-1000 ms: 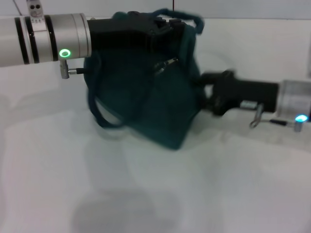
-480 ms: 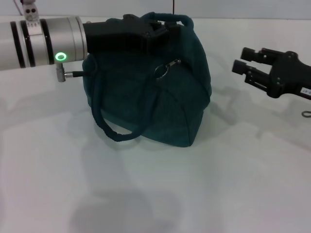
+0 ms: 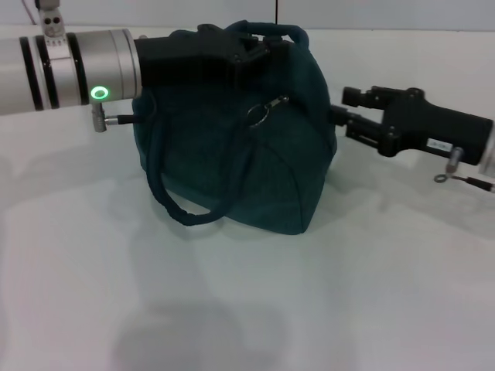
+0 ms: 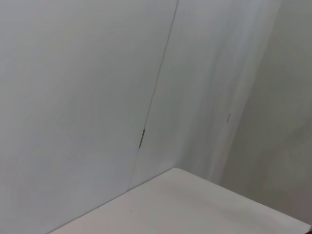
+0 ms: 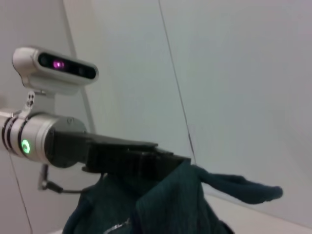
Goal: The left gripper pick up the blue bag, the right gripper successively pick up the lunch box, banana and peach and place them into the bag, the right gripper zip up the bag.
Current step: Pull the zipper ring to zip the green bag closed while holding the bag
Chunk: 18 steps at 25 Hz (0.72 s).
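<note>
The blue bag (image 3: 232, 154) stands on the white table, its top closed, with a metal ring pull (image 3: 257, 113) on its front face. One rope handle (image 3: 174, 205) hangs loose at the front. The other handle (image 3: 271, 31) is up at the top, where my left gripper (image 3: 251, 48) is shut on the bag. My right gripper (image 3: 344, 108) is open just beside the bag's right flank, fingers pointing at it. In the right wrist view the bag (image 5: 161, 209) and the left gripper (image 5: 170, 161) show from the side. The lunch box, banana and peach are out of view.
White table (image 3: 309, 309) stretches in front of the bag, with a pale wall behind. The left wrist view shows only the wall and a table corner (image 4: 195, 204). A wrist camera unit (image 5: 53, 66) is mounted on the left arm.
The bag has gone from tilted to sitting level. My right gripper left the bag's right side, drew back to the right, and has now come back close to it.
</note>
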Each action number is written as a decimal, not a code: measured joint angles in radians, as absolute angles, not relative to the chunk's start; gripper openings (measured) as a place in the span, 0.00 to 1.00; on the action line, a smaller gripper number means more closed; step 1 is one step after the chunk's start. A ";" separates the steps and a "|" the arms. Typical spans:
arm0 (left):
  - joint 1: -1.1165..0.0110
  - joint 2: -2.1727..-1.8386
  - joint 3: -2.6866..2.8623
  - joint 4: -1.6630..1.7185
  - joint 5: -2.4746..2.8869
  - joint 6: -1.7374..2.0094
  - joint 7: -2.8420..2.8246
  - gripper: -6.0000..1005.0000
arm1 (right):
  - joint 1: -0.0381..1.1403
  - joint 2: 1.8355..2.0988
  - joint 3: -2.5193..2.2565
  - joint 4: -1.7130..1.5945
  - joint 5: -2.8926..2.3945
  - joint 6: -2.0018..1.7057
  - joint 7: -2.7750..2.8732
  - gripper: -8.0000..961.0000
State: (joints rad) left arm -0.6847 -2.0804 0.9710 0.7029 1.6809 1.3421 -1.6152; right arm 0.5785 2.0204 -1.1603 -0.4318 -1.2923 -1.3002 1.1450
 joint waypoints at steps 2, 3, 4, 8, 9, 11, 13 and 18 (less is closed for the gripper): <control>-0.684 -2.080 0.971 0.703 1.679 1.342 -1.613 0.04 | 0.596 2.022 -1.188 -0.429 -1.292 -1.279 1.142 0.40; -0.684 -2.080 0.971 0.703 1.675 1.342 -1.610 0.04 | 0.604 2.022 -1.209 -0.428 -1.292 -1.269 1.142 0.40; -0.684 -2.080 0.971 0.702 1.670 1.342 -1.607 0.04 | 0.612 2.022 -1.230 -0.428 -1.292 -1.261 1.143 0.40; -0.684 -2.080 0.971 0.701 1.663 1.342 -1.603 0.04 | 0.627 2.023 -1.277 -0.429 -1.291 -1.236 1.145 0.39; -0.684 -2.080 0.971 0.701 1.662 1.342 -1.603 0.04 | 0.627 2.023 -1.280 -0.430 -1.291 -1.235 1.145 0.39; -0.684 -2.080 0.971 0.701 1.661 1.342 -1.603 0.03 | 0.624 2.022 -1.281 -0.434 -1.288 -1.252 1.145 0.38; -0.683 -2.080 0.971 0.701 1.661 1.342 -1.603 0.03 | 0.614 2.019 -1.277 -0.438 -1.281 -1.270 1.144 0.38; -0.681 -2.080 0.971 0.698 1.659 1.342 -1.597 0.03 | 0.611 2.020 -1.274 -0.445 -1.267 -1.253 1.141 0.36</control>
State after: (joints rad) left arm -0.6814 -2.0795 0.9709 0.6981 1.6593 1.3421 -1.5969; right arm 0.6106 2.0199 -1.2738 -0.4454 -1.2672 -1.2526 1.1411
